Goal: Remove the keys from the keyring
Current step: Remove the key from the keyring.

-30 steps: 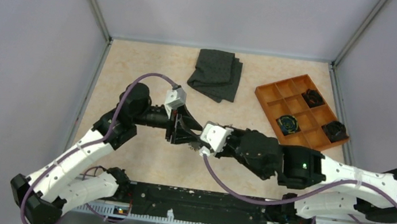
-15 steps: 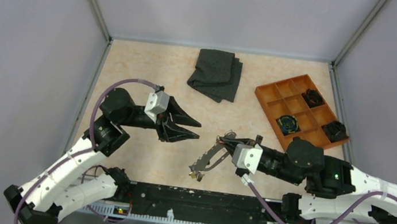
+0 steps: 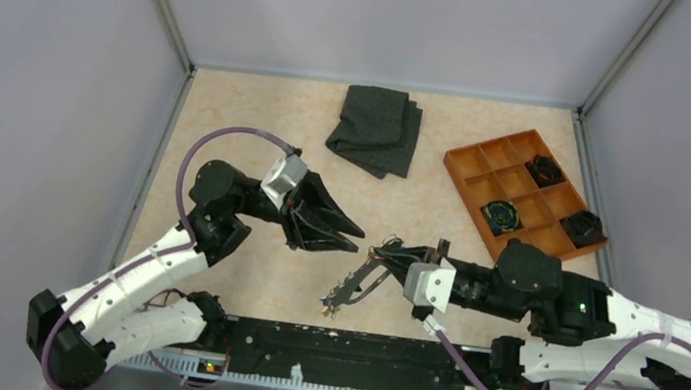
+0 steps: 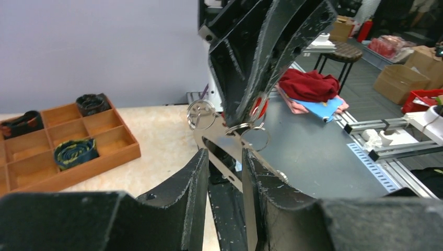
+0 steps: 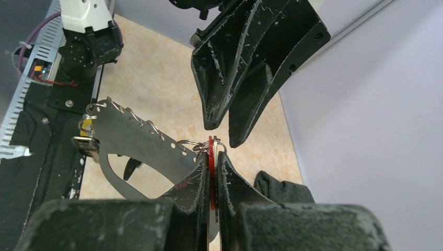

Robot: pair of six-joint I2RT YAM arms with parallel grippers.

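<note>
**Left gripper (image 3: 359,238) has swung in toward the held keyring (image 3: 350,284)**

Its jaws have narrowed since half a second ago but stand apart with nothing between them, tips just beside the small metal rings (image 5: 194,145). The right gripper (image 3: 394,255) is clamped on 1 red key (image 5: 211,172). The grey keyring slants from it toward the tabletop's (image 3: 230,119) near edge.

Lab, walled test table (image 3: 229,129), cardboard boxes (image 4: 398,81)

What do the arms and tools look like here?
Left arm and right arm: white shell links, black joints, a purple cable along each. Left tool and right tool: black, two wedge-shaped fingers scuffed pale, behind a white wrist block. Green light on the right arm.
</note>
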